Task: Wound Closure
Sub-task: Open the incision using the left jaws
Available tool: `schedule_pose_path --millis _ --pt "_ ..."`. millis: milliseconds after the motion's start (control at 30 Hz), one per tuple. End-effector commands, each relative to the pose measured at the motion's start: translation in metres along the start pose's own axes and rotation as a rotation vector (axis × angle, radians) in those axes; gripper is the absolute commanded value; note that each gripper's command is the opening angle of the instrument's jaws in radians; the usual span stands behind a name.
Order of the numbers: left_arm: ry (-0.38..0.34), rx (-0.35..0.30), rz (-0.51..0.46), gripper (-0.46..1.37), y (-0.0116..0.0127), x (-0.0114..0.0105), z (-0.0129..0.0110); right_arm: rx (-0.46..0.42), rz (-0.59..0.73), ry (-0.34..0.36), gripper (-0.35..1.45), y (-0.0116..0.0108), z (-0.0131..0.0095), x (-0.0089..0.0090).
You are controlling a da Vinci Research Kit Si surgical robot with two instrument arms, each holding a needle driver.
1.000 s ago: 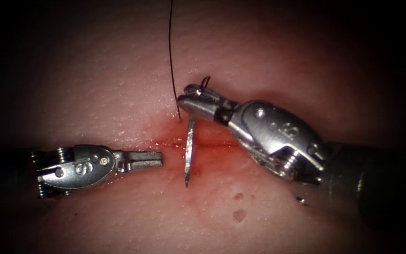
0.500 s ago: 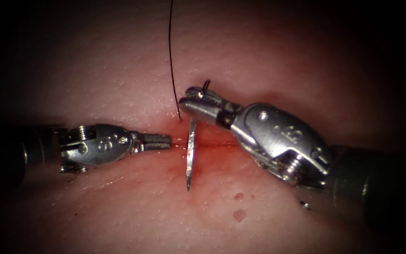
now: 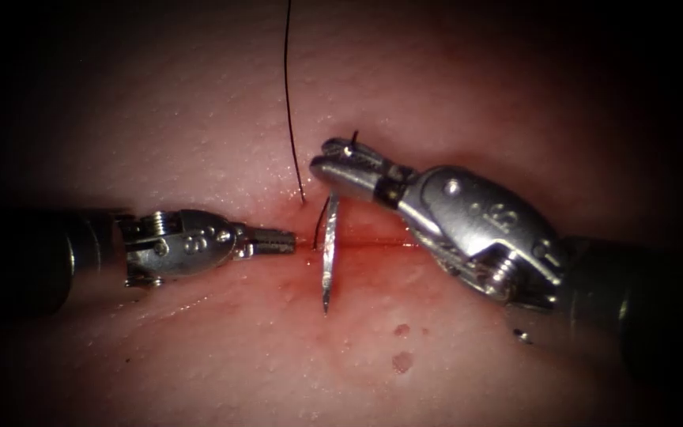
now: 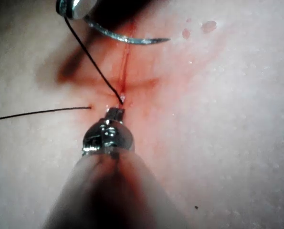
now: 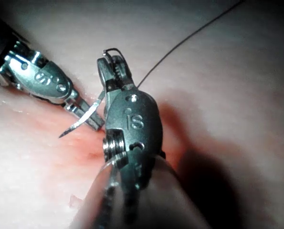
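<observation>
The tissue [image 3: 199, 119] has a horizontal cut [image 3: 373, 243] wet with red fluid. My right tool [image 3: 333, 164] comes in from the right, shut on the curved needle [image 3: 329, 261] near its tail. The needle hangs down across the cut with its tip free above the tissue, not in it. Dark thread [image 3: 287, 95] runs down from the top into the tissue just above the cut. A short strand curves from the needle's tail towards the cut. My left tool [image 3: 282, 239] lies at the cut's left end, jaws shut on nothing, tip [image 4: 115, 113] just short of that strand [image 4: 91, 62].
Two small red spots [image 3: 401, 362] mark the tissue below the cut. The right tool's wrist and shaft [image 3: 594, 277] cover the cut's right part.
The left tool has moved right along the cut, up to the needle. The right tool and the needle have shifted slightly to the right.
</observation>
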Motion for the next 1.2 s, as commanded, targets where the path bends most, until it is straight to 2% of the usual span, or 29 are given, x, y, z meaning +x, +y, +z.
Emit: schedule_pose_path --millis 33,333,667,900,1033,1067,1167,1200 --pt "-0.004 -0.011 0.001 -0.35 -0.0001 0.0 0.0001 -0.002 0.0 -0.002 -0.35 0.0003 0.0 -0.0001" --pt "-0.043 -0.047 -0.003 -0.35 0.0001 -0.0006 0.0011 -0.014 -0.002 0.0 -0.35 0.0022 -0.0001 -0.0006" --pt "-0.125 -0.129 -0.008 -0.35 0.0012 -0.0024 0.003 -0.015 -0.004 0.005 -0.35 0.0021 -0.0001 -0.0004" --pt "-0.154 -0.143 -0.009 -0.35 0.001 -0.0028 0.0036 -0.013 -0.01 0.006 -0.35 0.0018 -0.0001 -0.0003" --pt "-0.249 -0.13 0.009 -0.35 0.0005 -0.0034 0.0038 -0.011 -0.011 0.007 -0.35 0.0016 -0.0002 -0.0003" --pt "-0.291 -0.142 0.013 -0.35 0.0005 -0.0038 0.0039 -0.01 -0.011 0.007 -0.35 0.0015 -0.0003 -0.0003" --pt "-0.341 -0.154 0.003 -0.34 0.0008 -0.0044 0.004 -0.011 -0.011 0.007 -0.35 0.0015 -0.0002 -0.0003" --pt "-0.354 -0.158 0.002 -0.14 0.001 -0.0046 0.004 -0.012 -0.017 0.011 -0.35 0.0015 -0.0002 -0.0003"
